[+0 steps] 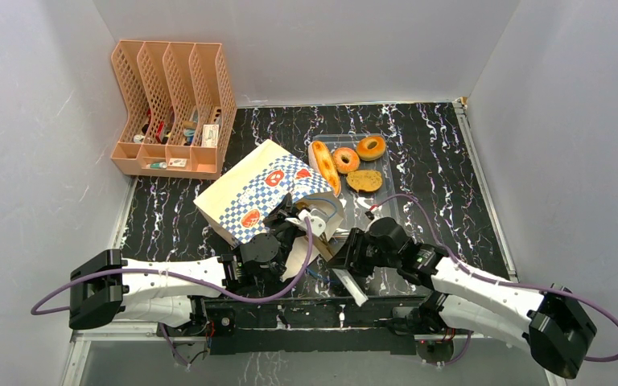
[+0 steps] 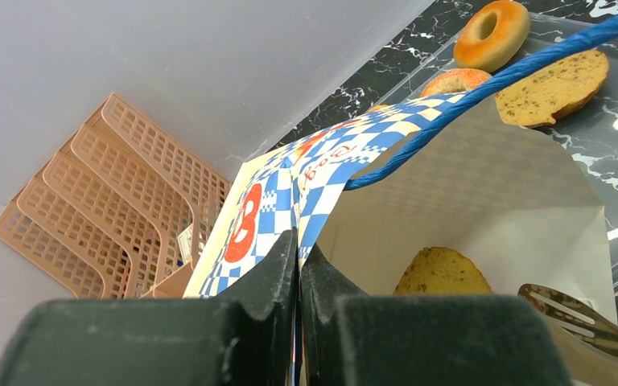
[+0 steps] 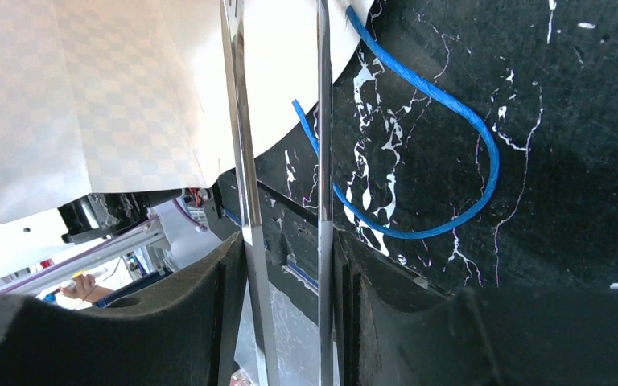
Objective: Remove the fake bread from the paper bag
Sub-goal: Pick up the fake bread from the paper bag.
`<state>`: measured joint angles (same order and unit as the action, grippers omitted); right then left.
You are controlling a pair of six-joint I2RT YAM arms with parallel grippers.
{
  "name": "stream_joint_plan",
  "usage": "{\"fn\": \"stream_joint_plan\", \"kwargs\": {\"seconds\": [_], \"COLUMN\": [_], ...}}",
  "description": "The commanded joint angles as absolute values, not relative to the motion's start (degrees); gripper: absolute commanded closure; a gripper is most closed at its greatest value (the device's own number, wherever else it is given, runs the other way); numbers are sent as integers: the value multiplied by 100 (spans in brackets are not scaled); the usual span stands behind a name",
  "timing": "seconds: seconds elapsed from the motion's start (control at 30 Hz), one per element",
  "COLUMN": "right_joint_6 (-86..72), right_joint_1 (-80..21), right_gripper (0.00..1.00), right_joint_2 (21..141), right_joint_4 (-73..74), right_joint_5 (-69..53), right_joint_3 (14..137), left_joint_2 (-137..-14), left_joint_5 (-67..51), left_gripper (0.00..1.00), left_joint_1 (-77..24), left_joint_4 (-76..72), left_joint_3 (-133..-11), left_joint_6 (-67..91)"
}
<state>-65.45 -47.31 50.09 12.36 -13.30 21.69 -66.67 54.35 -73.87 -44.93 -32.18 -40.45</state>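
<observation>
The paper bag [image 1: 253, 193] lies on its side, mouth toward the arms. My left gripper [image 1: 296, 215] is shut on its checkered rim [image 2: 299, 249] and holds the mouth open. Inside the bag lies a yellow-brown speckled piece of fake bread [image 2: 442, 273]. My right gripper [image 1: 346, 256] is shut on the thin metal tongs [image 3: 241, 161], whose tip [image 2: 563, 310] is at the bag's mouth near that piece. A long golden loaf [image 1: 324, 166], two glazed rings [image 1: 345, 159] [image 1: 370, 147] and a brown slice [image 1: 364, 180] lie on the clear tray [image 1: 393, 165].
A peach mesh file organizer [image 1: 173, 108] stands at the back left. The bag's blue cord handle [image 3: 451, 121] loops on the black marbled table by the right gripper. Grey walls close in the left, back and right sides.
</observation>
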Motion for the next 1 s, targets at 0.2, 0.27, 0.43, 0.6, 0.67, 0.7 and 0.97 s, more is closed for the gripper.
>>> {"fn": "stream_joint_plan", "kwargs": {"seconds": [0.2,0.27,0.43,0.6,0.67,0.7,0.97], "right_joint_6": [-6472,-6439,-6346,-6354,-6346,-6334,-6301], "right_joint_1": [-4404,-4355,-4231,-4117,-4080,-4070,-3889], "right_gripper": [62,62,61,60,60,60,60], "right_joint_2": [5617,5758,6158,6507,6614,6653,6891], "right_joint_4": [325,208,-66,-543,-726,-804,-1125], "right_joint_5": [-1639,-1696,-1837,-1962,-2026,-2049,-2337], "right_joint_3": [2287,2323,2437,2435,2439,2455,2537], "left_joint_2": [-6381,-6372,-6339,-6345,-6361,-6379,-6474], "left_joint_5": [5248,5243,5171,5120,5109,5107,5081], "left_gripper": [100,100,100,100,100,100,100], "left_joint_1": [-7361,-7359,-7360,-7364,-7363,-7365,-7357], "left_joint_4": [-4561,-4569,-4529,-4462,-4456,-4448,-4423], "left_joint_3": [-3363,-3340,-3342,-3334,-3315,-3317,-3295], "left_joint_6": [-3819,-3824,-3773,-3686,-3647,-3634,-3573]}}
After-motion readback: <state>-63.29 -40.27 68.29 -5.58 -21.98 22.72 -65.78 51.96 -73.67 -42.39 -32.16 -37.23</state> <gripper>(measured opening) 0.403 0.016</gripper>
